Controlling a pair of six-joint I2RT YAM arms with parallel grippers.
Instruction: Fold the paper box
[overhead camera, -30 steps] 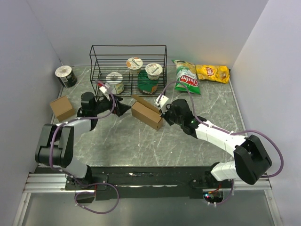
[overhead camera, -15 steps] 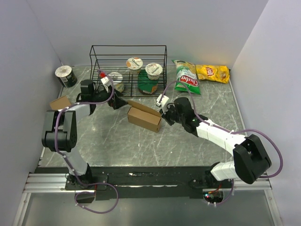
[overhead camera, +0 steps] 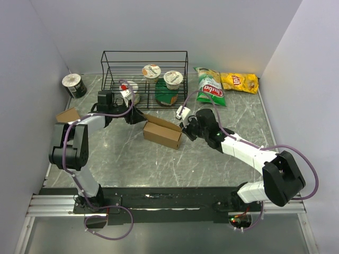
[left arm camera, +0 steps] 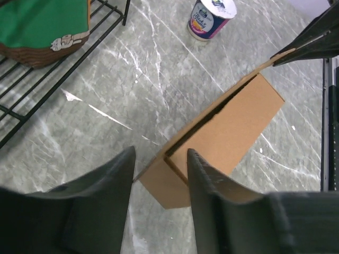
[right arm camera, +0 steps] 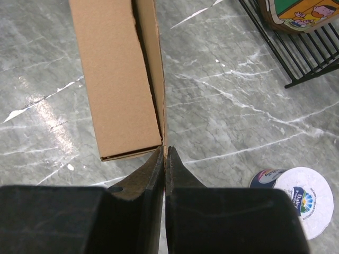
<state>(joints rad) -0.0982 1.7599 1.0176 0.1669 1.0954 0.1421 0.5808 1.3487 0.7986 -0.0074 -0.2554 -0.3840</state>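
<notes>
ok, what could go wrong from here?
1. Right jaws pinch only the thin edge of the lid flap; it could slip free or crease.
2. Left jaws stand apart at the end corner of the paper box; closing off-centre could shove the loose box or crush that corner.

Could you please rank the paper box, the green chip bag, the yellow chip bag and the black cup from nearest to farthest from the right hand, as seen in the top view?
1. paper box: its flap is pinched in the right hand.
2. green chip bag: farther back, slightly right.
3. yellow chip bag: back right corner.
4. black cup: back left corner.
</notes>
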